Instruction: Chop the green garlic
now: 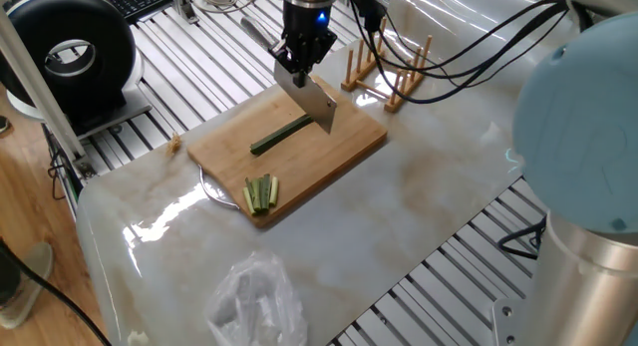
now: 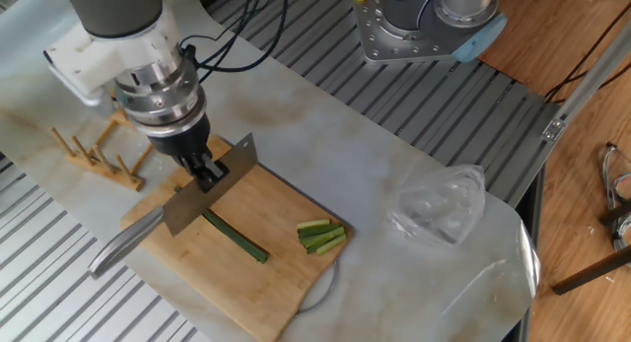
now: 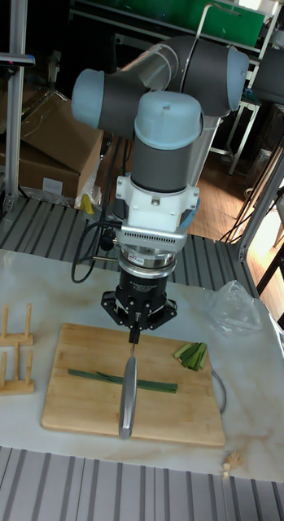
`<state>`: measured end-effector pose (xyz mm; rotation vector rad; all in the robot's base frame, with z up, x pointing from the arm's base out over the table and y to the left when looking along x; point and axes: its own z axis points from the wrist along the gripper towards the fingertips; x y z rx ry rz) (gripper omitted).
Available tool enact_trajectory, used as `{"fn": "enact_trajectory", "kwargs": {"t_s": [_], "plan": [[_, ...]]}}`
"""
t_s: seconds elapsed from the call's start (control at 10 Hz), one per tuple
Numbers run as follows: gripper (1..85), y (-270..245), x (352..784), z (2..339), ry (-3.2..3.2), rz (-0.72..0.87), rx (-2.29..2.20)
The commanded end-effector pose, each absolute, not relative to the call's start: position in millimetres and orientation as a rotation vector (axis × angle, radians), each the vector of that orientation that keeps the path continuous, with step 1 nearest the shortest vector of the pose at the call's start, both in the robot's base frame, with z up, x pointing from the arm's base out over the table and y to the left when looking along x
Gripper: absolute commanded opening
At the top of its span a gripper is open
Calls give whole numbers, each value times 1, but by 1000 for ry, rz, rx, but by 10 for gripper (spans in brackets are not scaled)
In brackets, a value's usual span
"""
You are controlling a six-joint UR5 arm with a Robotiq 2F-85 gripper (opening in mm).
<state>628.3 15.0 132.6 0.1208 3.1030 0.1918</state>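
1. Knife [image 2: 187, 206]: clamped between the jaws of the gripper [image 2: 205, 172], blade slanting down from them, metal handle sticking out past the board's edge.
2. Wooden cutting board [image 1: 334, 155]: flat on the table, directly below the jaws.
3. Bundle of short pale green sticks [image 1: 261, 192]: on the board near one edge, apart from the jaws.
4. Wooden peg rack [image 1: 386, 74]: on the table just beside the board, near the jaws.
5. Crumpled clear plastic bag [image 2: 439, 204]: off the board, well apart from the jaws.
6. Pale marbled tabletop [image 1: 449, 186]: beneath everything.
7. Black ring-shaped device [image 1: 70, 52]: far from the jaws.
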Motion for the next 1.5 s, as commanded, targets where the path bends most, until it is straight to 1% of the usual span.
{"fn": "enact_trajectory", "kwargs": {"t_s": [0.0,0.1,0.2,0.4,0.5,0.7,1.0,1.2,1.4], "plan": [[13,8,635,134,3075,193,77],[13,9,642,134,3046,192,20],[13,2,642,133,3048,149,-42],[13,6,637,133,3065,176,-38],[13,4,634,133,3078,161,-37],[13,26,633,130,3109,171,25],[13,48,643,113,3094,206,100],[13,58,648,107,3087,144,116],[13,78,648,110,3099,152,142]]}}
